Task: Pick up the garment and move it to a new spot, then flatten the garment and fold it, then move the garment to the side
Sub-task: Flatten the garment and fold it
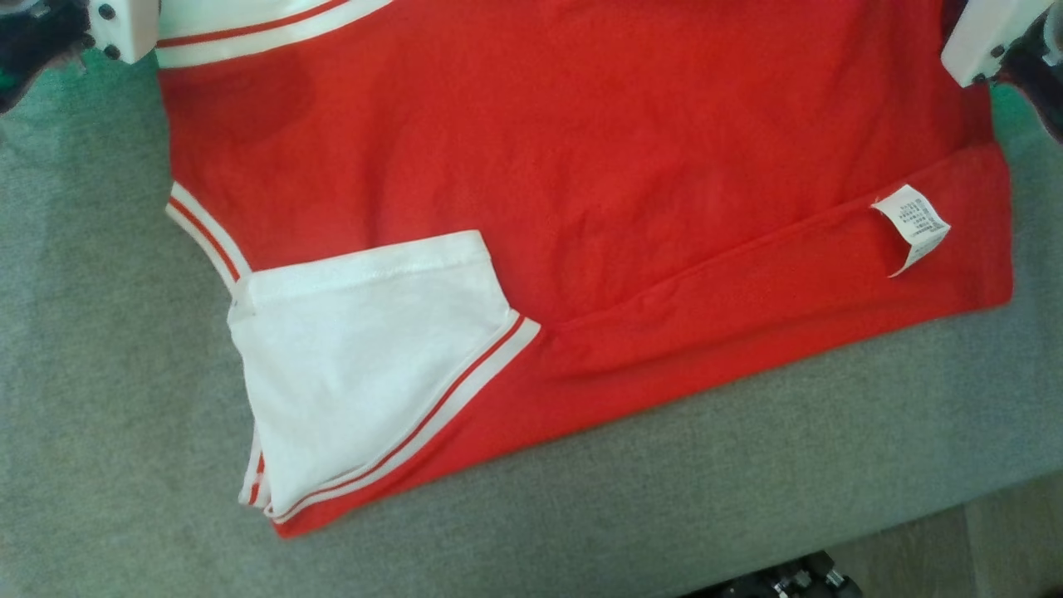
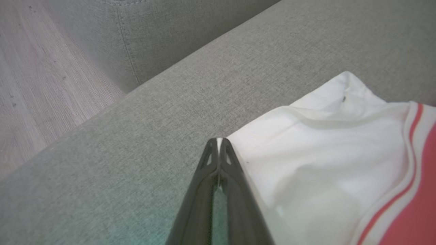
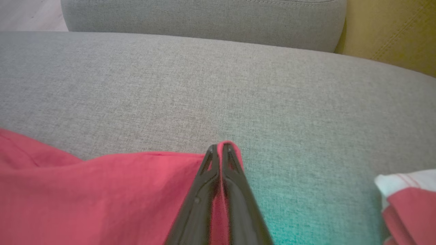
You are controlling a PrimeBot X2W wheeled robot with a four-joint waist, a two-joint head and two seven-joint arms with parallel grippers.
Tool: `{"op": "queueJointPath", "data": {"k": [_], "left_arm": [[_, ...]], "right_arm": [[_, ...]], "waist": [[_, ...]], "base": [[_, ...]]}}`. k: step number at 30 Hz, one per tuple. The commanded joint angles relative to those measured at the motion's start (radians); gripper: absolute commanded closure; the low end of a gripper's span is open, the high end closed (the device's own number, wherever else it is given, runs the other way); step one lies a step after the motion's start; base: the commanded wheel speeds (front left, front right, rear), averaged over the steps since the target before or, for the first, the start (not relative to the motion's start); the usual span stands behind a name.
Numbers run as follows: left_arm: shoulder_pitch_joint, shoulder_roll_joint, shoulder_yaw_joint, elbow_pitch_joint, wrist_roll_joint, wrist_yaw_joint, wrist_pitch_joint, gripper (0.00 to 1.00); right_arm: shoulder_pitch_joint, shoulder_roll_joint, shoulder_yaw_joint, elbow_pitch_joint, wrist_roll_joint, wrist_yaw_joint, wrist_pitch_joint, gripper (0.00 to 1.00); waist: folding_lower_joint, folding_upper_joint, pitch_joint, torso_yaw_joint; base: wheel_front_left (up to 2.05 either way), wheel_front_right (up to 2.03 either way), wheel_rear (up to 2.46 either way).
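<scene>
- Lying spread across the grey cushion point(image 1: 100, 374), the garment point(image 1: 581, 166) fills the upper middle of the head view, its red body mostly flat with light creases.
- Its white sleeve point(image 1: 365, 365) sits at 7 o'clock, turned in over the red. A band along the near hem, from 6 to 3 o'clock, looks folded up and bares the care label point(image 1: 910, 226) at 3 o'clock.
- The pick-up and the move to a new spot appear done, and the flattening looks largely done. I judge that the fold is only just started, and the shift to the side is not yet made.
- The left gripper point(image 2: 218, 143) is clenched on the garment at its 10 o'clock corner, with a sliver of white cloth pinched between its tips.
- The right gripper point(image 3: 219, 146) is clenched on the garment at its 2 o'clock corner, where a peak of red cloth rises between the closed fingers.
- The cloth reads as soft matte knit, thin enough to drape and wrinkle. The striped trim point(image 1: 208, 237) is white ribbing with a narrow red line, and the label is a small stiff printed rectangle.
- The cushion is a coarse grey weave with a rounded edge and stitched seams. A pale wooden floor point(image 2: 30, 85) lies at 9 o'clock in the left wrist view, and yellow upholstery point(image 3: 391, 30) at 1 o'clock in the right wrist view.
</scene>
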Motion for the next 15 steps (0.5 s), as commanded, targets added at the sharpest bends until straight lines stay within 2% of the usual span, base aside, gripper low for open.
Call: {"op": "queueJointPath", "data": {"k": [1,8,15], "left_arm": [[-0.057,0.048,0.035,-0.023,-0.003,0.002,-0.011,1.0],[-0.07,0.064,0.01,-0.039,0.004,0.002,-0.082,1.0],[-0.111,0.086,-0.022,-0.063,0.024,0.002,-0.278,1.0]], "right_arm": [[-0.003,-0.026,-0.001,-0.01,0.011,-0.001,-0.015,1.0],[-0.029,-0.028,0.016,0.007,0.034,-0.001,-0.077,1.0],[-0.05,-0.04,0.004,0.017,0.092,-0.001,-0.14,1.0]], "waist": [[0.0,0.0,0.0,0.001],[0.0,0.0,-0.003,0.005],[0.0,0.0,-0.021,0.013]], "base": [[0.0,0.0,0.0],[0.0,0.0,0.0],[0.0,0.0,0.0]]}}
